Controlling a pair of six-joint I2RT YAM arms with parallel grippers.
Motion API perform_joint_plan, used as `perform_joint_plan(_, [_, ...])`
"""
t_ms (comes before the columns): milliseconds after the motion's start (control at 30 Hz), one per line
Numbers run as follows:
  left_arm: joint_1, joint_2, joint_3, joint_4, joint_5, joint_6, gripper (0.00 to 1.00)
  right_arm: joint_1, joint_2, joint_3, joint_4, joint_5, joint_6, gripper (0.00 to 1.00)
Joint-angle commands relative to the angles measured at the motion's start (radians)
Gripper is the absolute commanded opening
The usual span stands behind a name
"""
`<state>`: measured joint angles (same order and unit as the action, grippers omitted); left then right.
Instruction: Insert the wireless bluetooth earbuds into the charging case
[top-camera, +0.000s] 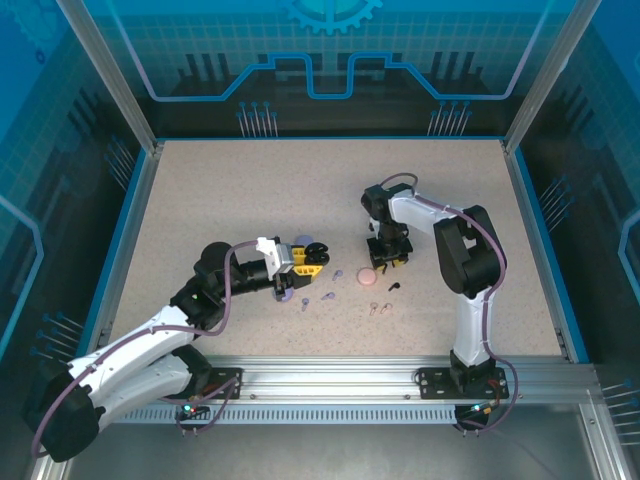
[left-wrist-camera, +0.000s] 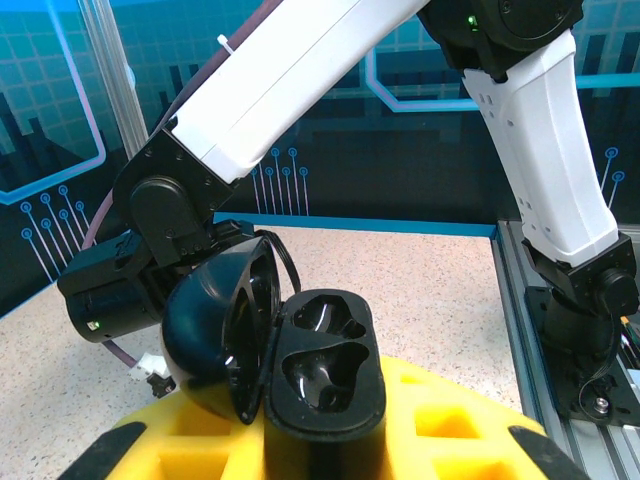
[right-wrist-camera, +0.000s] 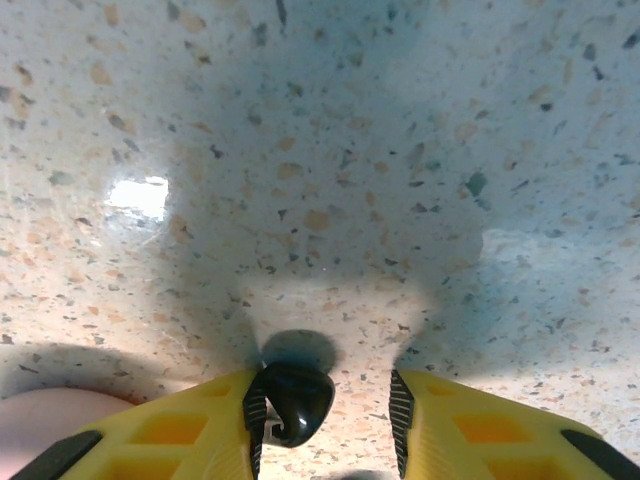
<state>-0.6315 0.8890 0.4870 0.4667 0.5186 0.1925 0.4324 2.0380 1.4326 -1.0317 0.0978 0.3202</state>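
While my left fingers (left-wrist-camera: 460, 430) clamped the black charging case (left-wrist-camera: 325, 375), its length ran away from the wrist camera, with the sockets facing up and the lid swung open to the view's left. My right fingers (right-wrist-camera: 450, 425) stood slightly apart over the surface (right-wrist-camera: 320, 150). A black earbud (right-wrist-camera: 292, 400) touched one pad, clear of the other. I couldn't tell which way its stem pointed.

From where I stand I count two white-and-black robot arms (top-camera: 465, 250) and one glossy black charging case (left-wrist-camera: 325, 370), its lid open, with two empty sockets inside. There is one flat, round, pale pink case (top-camera: 367, 277), two tiny pale pink stemmed earbuds (top-camera: 376, 308) lying side by side, and two tiny black earbuds (top-camera: 393, 287), the second black earbud (right-wrist-camera: 290, 400) seen up close in the right wrist view. Of the small lavender pieces (top-camera: 328, 296) I make out five, three of them stemmed earbuds.
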Motion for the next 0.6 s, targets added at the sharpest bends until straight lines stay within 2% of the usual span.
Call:
perform_joint_plan(0, [-0.010,-0.003,0.001,-0.007,-0.013,0.022,0.10,0.011,-0.036,-0.012,-0.036,0.009,-0.012,0.41])
perform_joint_plan(267, [-0.009,-0.012,-0.001,-0.017,-0.016,0.024,0.10,0.012,-0.055,-0.001,-0.060,0.005,-0.016,0.36])
perform_joint_plan(433, [-0.010,-0.016,-0.001,-0.019,-0.018,0.026,0.11,0.007,-0.097,-0.029,-0.003,-0.078,-0.008,0.36])
perform_joint_plan(567, [-0.009,-0.018,-0.004,-0.019,-0.017,0.028,0.11,-0.013,-0.083,-0.032,0.009,-0.097,0.025,0.35])
